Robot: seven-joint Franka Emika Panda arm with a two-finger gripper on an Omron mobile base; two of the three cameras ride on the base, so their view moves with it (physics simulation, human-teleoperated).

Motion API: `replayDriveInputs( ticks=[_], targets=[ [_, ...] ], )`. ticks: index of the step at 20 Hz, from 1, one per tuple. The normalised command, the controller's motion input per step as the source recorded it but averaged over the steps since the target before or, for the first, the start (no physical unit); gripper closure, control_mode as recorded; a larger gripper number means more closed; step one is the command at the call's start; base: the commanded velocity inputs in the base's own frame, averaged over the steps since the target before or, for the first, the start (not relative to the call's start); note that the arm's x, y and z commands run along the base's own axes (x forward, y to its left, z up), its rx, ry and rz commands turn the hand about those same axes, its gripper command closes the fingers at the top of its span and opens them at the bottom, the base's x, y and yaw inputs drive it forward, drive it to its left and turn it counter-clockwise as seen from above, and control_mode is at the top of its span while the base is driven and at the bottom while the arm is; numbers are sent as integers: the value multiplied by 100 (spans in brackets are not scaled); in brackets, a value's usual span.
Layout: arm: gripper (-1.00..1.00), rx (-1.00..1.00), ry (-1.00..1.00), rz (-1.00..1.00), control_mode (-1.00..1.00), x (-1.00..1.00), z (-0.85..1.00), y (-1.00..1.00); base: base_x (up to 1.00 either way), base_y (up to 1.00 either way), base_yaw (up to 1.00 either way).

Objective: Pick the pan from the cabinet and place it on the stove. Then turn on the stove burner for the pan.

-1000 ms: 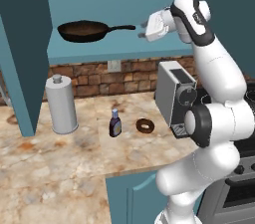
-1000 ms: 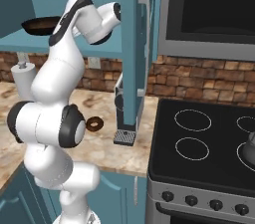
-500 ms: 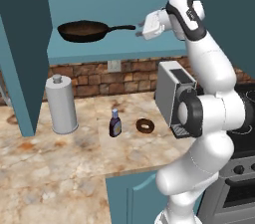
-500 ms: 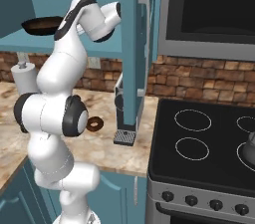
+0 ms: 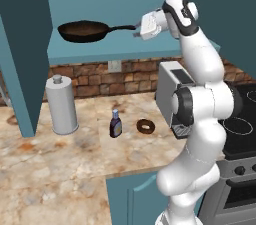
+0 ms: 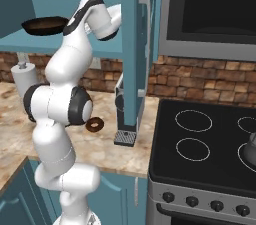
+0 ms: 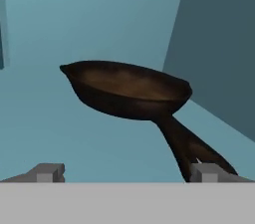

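Note:
The pan [image 5: 82, 31], a dark skillet with a brownish face, rests on the teal shelf [image 5: 125, 51] of the open cabinet, its long thin handle pointing right. My gripper [image 5: 137, 31] is at the tip of that handle, level with it. In the hand view the pan [image 7: 129, 91] lies just ahead and my gripper [image 7: 125, 173] stands open. The handle end runs down beside the right fingertip [image 7: 204, 172], and nothing is gripped. The stove [image 6: 210, 139], a black cooktop with white rings, lies to the right with its knobs [image 6: 192, 201] along the front.
On the counter below stand a paper towel roll [image 5: 61, 104], a small bottle [image 5: 116, 124], a doughnut [image 5: 146, 126] and a grey coffee machine. The open cabinet door [image 6: 137, 44] hangs between counter and stove. A grey kettle [image 6: 252, 146] sits on the cooktop under a microwave [image 6: 210, 14].
The hand has moved left along the shelf, closing on the tip of the pan's handle. The jaws have stayed open and the pan has not moved.

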Motion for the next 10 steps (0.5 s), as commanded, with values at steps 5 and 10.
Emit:
replayDriveInputs(
  ticks=[5,10],
  targets=[
    [-100,0,0,4,-100,34,-1,0,0,0,0],
    [-100,0,0,0,-100,28,0,0,0,0,0]
  ],
)
